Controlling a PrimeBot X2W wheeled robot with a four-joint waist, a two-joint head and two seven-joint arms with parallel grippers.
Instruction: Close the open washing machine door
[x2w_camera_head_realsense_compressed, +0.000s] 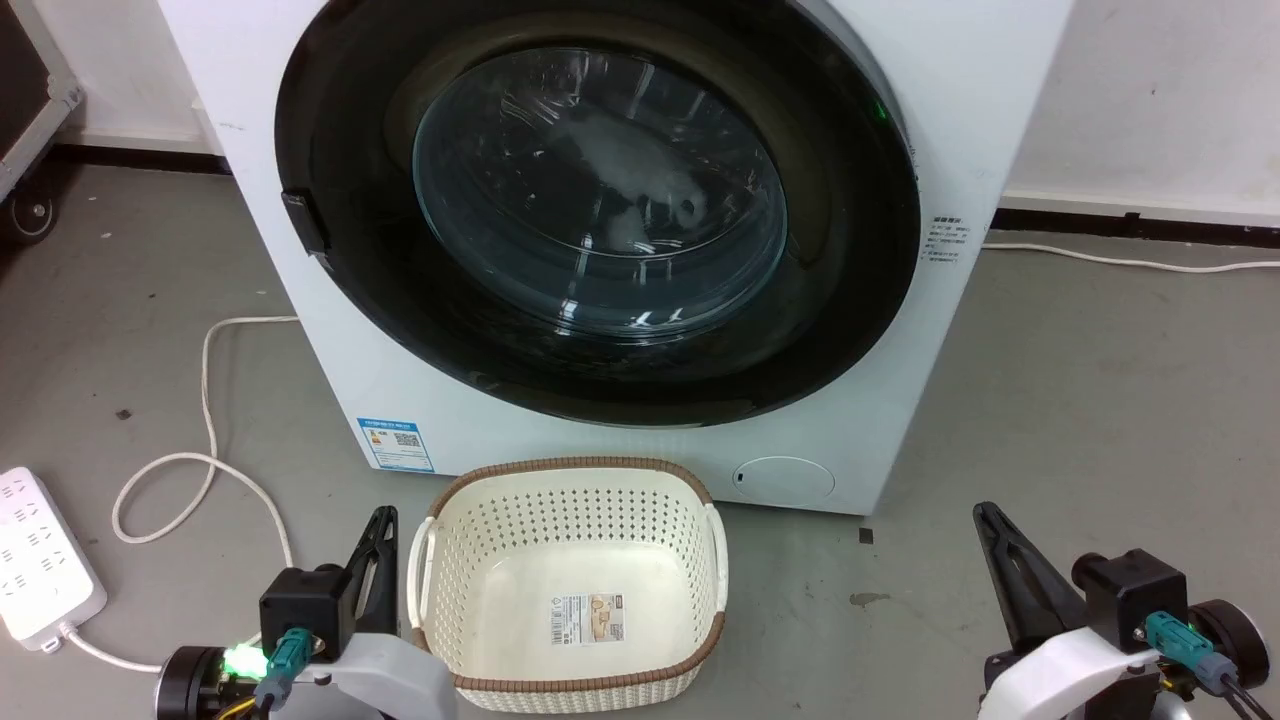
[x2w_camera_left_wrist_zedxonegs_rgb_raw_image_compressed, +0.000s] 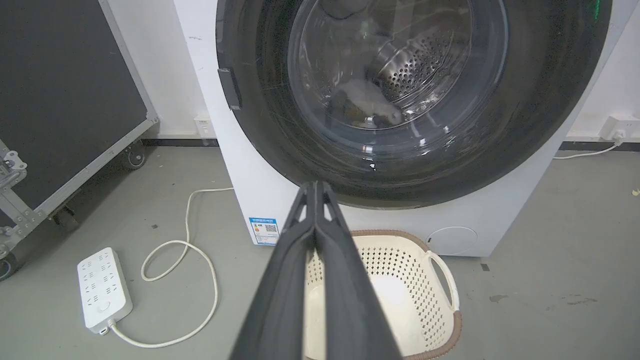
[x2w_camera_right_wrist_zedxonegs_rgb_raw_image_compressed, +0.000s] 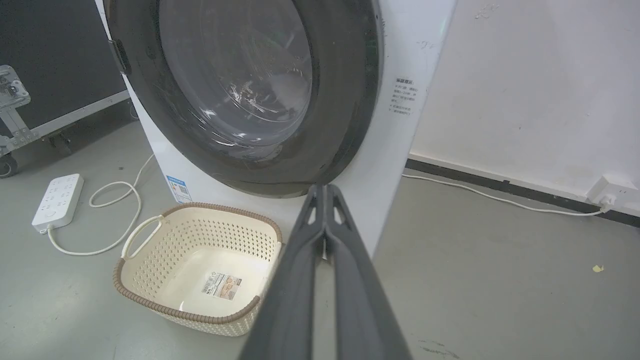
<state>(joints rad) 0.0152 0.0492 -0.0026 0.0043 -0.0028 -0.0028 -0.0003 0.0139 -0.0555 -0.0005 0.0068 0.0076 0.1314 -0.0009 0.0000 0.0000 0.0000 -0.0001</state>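
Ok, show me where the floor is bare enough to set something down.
Widest bare floor: right of the washing machine, between the wall cable and the right gripper. Crowded: the basket sits before the machine's front; the power strip and looped cord take the left.

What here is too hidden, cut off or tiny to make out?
- Washing machine top: cut off by the head view's upper edge.
- Load behind the washing machine door: head view, blurred by glass reflections.
- Sticker print: head view, too small.
- Basket near side: left wrist view, behind left gripper, jaws shut.
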